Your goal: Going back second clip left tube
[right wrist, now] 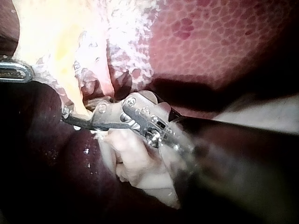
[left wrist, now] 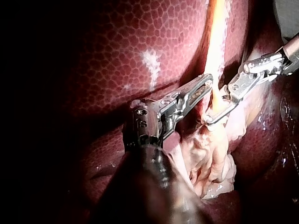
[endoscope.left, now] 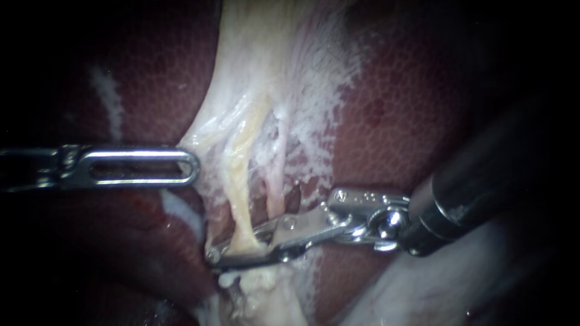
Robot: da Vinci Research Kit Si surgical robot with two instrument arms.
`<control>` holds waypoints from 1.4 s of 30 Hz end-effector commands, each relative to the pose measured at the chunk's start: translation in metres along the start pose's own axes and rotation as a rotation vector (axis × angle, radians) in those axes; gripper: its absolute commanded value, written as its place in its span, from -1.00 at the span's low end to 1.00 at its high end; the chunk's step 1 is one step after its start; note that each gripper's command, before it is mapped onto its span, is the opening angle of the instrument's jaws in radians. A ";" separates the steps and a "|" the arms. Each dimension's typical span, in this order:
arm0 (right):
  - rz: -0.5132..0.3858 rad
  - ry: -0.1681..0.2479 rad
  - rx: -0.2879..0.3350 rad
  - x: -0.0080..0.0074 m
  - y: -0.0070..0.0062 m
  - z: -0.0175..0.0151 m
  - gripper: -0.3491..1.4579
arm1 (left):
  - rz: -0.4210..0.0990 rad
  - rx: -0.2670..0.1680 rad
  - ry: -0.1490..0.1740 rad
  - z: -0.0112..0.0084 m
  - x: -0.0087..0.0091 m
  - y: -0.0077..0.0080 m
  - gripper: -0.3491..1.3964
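Close endoscope view of dark red, mottled liver [endoscope.left: 411, 108] with a fan of pale, stringy membrane [endoscope.left: 302, 78] spreading down its middle. Two thin tubes ran down out of that membrane side by side. The left tube [endoscope.left: 241, 205] was yellowish, and the right tube [endoscope.left: 275, 187] just beside it was pinker.

The left tube's long axis ran nearly upright in this view. It leaned a little, its upper end toward the right and its lower end toward the left, where it met a lump of pale tissue [endoscope.left: 266, 284].

The right instrument [endoscope.left: 216, 258] came in from the right on a dark shaft. Its slim metal jaws pointed toward the view's left and slightly downward, so they lay almost square across the left tube near its lower end. The jaws stood a little apart, with the tube passing between them, in front of one jaw and behind the other.

The left instrument [endoscope.left: 194, 166] came in level from the left and pointed right. Its slotted jaws lay together, their rounded tip resting against the edge of the membrane, near the left tube but short of it.

In the left wrist view, the left instrument's tip lay just beside the bright yellow tube, and the right instrument's jaws framed that tube from the far side. In the right wrist view, pale tissue showed between the right instrument's jaws.
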 end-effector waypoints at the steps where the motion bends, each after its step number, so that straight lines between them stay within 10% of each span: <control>1: -0.001 0.000 0.000 0.0000 0.0000 0.0000 -1.00 | 0.000 -0.001 -0.001 0.0000 0.0001 0.0000 -1.00; 9: -0.001 0.000 0.001 0.0000 -0.0001 0.0000 -0.98 | 0.001 -0.001 -0.001 0.0001 0.0001 0.0000 -1.00; 16: -0.177 -0.001 -0.003 0.0005 -0.0002 0.0007 -0.06 | 0.001 -0.002 -0.001 0.0001 0.0002 0.0000 -1.00; 42: -0.374 0.010 -0.048 0.0001 -0.0004 -0.0020 0.05 | 0.002 -0.002 -0.002 0.0001 0.0004 0.0000 -1.00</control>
